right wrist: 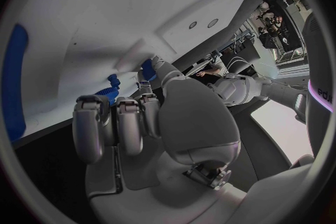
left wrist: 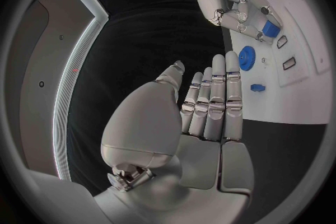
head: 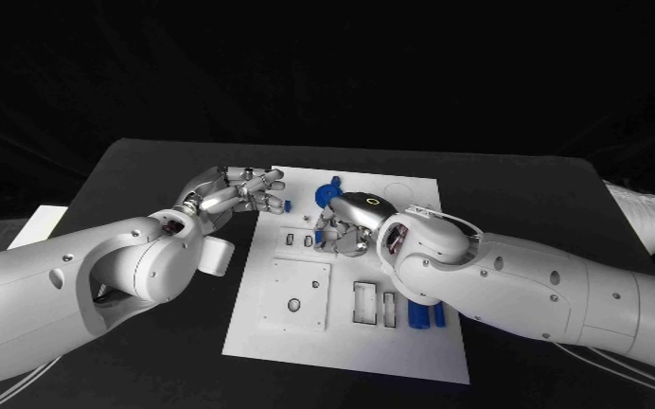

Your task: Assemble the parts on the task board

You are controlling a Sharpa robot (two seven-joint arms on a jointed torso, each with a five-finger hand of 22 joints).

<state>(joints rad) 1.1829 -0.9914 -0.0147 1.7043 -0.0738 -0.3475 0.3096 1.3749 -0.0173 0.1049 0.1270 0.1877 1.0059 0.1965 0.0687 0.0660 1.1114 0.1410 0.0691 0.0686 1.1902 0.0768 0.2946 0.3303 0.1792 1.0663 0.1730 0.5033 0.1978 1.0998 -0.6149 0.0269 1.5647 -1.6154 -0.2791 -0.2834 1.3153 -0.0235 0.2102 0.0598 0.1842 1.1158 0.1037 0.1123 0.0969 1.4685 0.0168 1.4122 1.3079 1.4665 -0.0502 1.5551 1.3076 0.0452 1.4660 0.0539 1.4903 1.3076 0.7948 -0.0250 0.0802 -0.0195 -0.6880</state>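
Trouble was most likely at your right hand, which sat low over the middle of the board with its fingers curled down. In the left wrist view a blue part showed between those fingers, so I judged the hand to be grasping it, and the head view showed it at the fingertips. If you had pressed down with the part tilted or off its slot, it could have jammed, or skidded out of the fingers and across the board.

Your left hand hung at the board's left edge, released, fingers straight and close together, holding nothing. It was just beside a small blue piece near that edge. A careless sweep inward could have knocked that piece off onto the bench, or nudged the board while the right hand was seating its part.

A blue gear lay at the far side of the board, close beyond the right hand. Lifting the right hand forward instead of straight up risked clipping it. Two blue bars lay at the near right of the board, partly under your right forearm, beside the empty rectangular slots. A dropped elbow could have rolled them away.

Your right wrist camera looked across the board from very low, so you could not have judged alignment over the slot from it.
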